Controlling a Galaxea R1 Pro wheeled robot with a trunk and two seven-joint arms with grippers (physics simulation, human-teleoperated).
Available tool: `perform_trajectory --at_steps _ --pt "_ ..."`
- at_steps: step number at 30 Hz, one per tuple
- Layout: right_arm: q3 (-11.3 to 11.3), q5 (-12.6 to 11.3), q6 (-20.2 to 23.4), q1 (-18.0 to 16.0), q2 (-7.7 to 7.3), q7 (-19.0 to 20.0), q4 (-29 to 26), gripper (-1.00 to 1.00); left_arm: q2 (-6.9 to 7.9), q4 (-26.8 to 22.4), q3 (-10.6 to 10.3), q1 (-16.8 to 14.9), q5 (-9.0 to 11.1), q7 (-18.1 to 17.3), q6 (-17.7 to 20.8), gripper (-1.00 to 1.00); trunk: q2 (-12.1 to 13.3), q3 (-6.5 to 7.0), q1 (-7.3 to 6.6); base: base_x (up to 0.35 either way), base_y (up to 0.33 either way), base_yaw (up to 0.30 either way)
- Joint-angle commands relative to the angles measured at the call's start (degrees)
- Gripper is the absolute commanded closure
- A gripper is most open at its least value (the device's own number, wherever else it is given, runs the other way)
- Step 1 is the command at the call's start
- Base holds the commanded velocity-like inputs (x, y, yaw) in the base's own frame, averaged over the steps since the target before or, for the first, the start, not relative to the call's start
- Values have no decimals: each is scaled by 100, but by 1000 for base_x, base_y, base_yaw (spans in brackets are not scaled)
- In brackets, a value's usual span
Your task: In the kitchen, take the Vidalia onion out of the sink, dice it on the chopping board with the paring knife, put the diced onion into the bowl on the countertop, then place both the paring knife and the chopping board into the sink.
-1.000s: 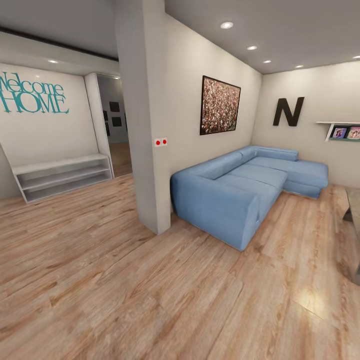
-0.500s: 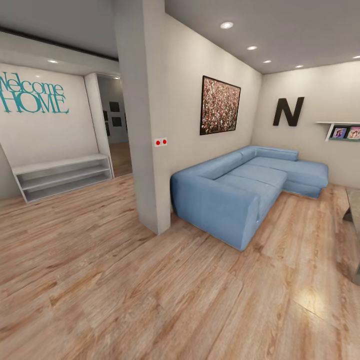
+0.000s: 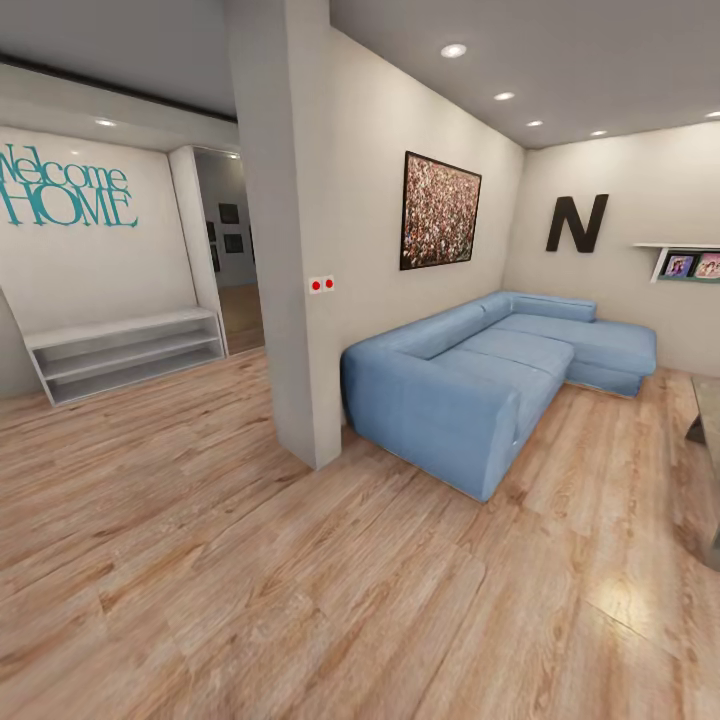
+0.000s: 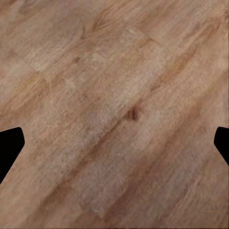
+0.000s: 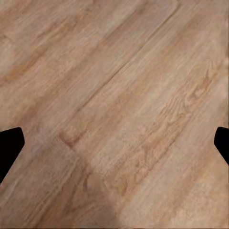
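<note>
Living room seen: blue sectional sofa point(image 3: 500, 385) on wood floor point(image 3: 300, 600). Left gripper point(image 4: 114, 143) and right gripper point(image 5: 114, 143) spread apart, nothing held.

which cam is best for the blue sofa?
Head view: the blue sofa sits whole against the wall, right of the white pillar. Both wrist views look down at wooden floor, with the fingertips of each open gripper at the frame edges.

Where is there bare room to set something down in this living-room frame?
The light wooden plank floor lies bare across the foreground, bordered by the white square pillar and the blue L-shaped fabric sofa. The low white wall shelves look unoccupied. It is tighter by the right edge, beside a grey table corner.
</note>
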Motion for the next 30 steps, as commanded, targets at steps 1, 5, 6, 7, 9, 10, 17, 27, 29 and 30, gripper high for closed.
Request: perform_trajectory --at_steps 1,5,6,7,9,10,17,27,29,30 --pt "3 3 1 -55 5 -39 -265 -100 0 -335 5 5 3 16 63 -100 -3 -7 0 0 0 0" --pt "6 9 71 -460 24 -204 -712 -100 10 -1254 16 -10 27 79 820 -100 -3 -7 0 0 0 0" --pt "7 35 159 -644 26 -255 -758 -100 22 -1555 18 -22 38 98 1119 -100 -3 -7 0 0 0 0" --pt "7 61 222 -744 27 -274 -775 -100 26 -1712 18 -27 42 104 1267 -100 -3 -7 0 0 0 0" --pt "7 247 554 -1197 37 -317 -812 -100 37 -2437 23 -66 51 129 1848 -100 -3 -7 0 0 0 0" --pt "7 368 697 -1448 41 -327 -823 -100 39 -2825 29 -114 53 161 2129 -100 -3 -7 0 0 0 0" --pt "14 609 932 -2323 106 -341 -909 -100 56 -3820 46 -680 57 498 3099 -100 -3 -7 0 0 0 0" --pt "42 621 471 -2486 146 -301 -872 -100 45 -2483 22 -886 53 558 1745 -100 -3 -7 0 0 0 0" --pt "41 621 443 -2487 141 -299 -755 -100 23 -2203 19 -888 38 563 1379 -100 -3 -7 0 0 0 0" --pt "41 621 415 -2487 140 -298 -696 -100 34 -2062 20 -889 33 559 1189 -100 -3 -7 0 0 0 0"
